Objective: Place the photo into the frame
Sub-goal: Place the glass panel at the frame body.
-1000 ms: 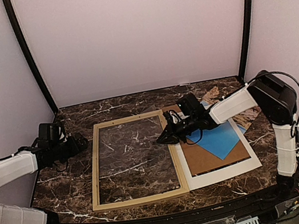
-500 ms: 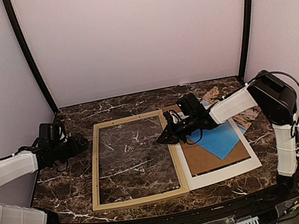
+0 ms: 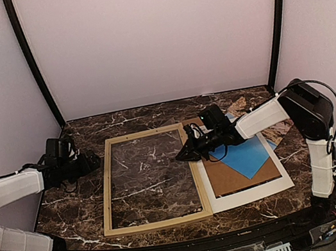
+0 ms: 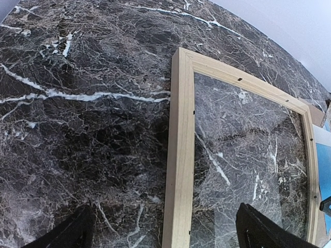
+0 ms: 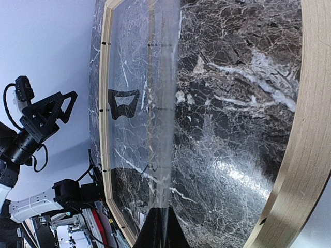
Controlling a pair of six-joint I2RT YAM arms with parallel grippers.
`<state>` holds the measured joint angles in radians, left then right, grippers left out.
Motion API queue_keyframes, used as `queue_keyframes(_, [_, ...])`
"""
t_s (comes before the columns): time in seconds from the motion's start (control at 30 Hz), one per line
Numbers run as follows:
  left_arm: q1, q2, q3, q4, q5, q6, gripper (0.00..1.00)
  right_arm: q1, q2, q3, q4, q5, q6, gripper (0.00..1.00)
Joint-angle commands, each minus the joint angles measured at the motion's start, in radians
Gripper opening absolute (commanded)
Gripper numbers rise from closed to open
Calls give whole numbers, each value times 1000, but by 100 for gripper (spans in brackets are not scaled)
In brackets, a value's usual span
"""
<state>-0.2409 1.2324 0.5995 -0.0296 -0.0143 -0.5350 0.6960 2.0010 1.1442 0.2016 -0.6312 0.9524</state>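
Observation:
The light wood frame (image 3: 105, 188) lies flat mid-table, and shows in the left wrist view (image 4: 178, 155) and the right wrist view (image 5: 305, 129). My right gripper (image 3: 183, 155) is shut on the right edge of a clear pane (image 5: 165, 129) at the frame's right rail; its fingertips (image 5: 155, 232) pinch the pane edge-on. My left gripper (image 3: 93, 161) is open and empty, its fingers (image 4: 258, 230) above the table just left of the frame's left rail. The beach photo (image 3: 280, 126) lies at the far right, mostly hidden under the blue sheet and my right arm.
A white mat (image 3: 252, 194) lies right of the frame with a brown backing board (image 3: 236, 177) and a blue sheet (image 3: 245, 154) on it. Black posts stand at the back corners. The marble table's near edge runs just below the frame.
My left gripper has hardly moved. My right gripper and the pane have hardly moved.

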Motion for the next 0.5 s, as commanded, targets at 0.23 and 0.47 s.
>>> queue_keyframes(0.23, [-28, 19, 3, 26, 12, 5, 99, 10, -3, 15, 45, 17, 5, 21])
queue_keyframes(0.47, [-72, 27, 6, 87, 83, -7, 99, 12, 2, 34, 2, 33, -13, 35])
